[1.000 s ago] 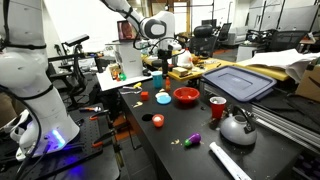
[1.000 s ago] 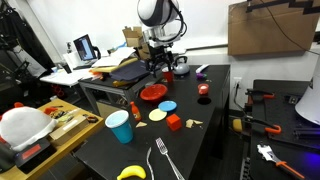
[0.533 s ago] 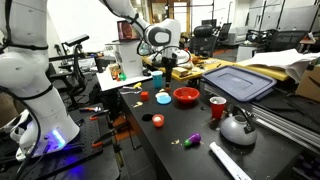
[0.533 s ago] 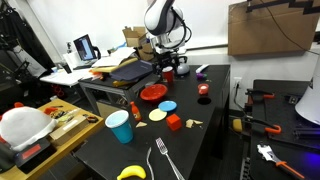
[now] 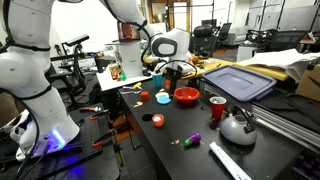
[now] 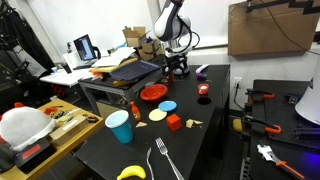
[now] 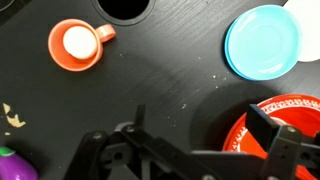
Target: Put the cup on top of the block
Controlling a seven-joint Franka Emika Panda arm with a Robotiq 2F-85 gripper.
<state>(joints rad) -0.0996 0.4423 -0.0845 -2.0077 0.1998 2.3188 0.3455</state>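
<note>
The small orange-red cup (image 7: 76, 45) with a pale inside stands upright on the black table, at the upper left of the wrist view. It also shows in both exterior views (image 5: 157, 120) (image 6: 204, 90). The small red block (image 6: 174, 122) sits near the blue plate, apart from the cup; it also shows in an exterior view (image 5: 143, 96) and is out of the wrist view. My gripper (image 7: 200, 130) is open and empty. It hangs above the table over the red bowl's edge, in both exterior views (image 5: 176, 72) (image 6: 178, 68).
A red bowl (image 7: 292, 130) and a light blue plate (image 7: 262, 42) lie close below the gripper. A purple eggplant (image 7: 10, 166), a red mug (image 5: 217, 107), a kettle (image 5: 237, 127), a light blue cup (image 6: 120, 126), a fork (image 6: 165, 160) and a banana (image 6: 130, 173) also lie on the table.
The arm has swung sideways and come lower over the table, toward the red bowl. The gripper stays empty. The cup and the block have not moved.
</note>
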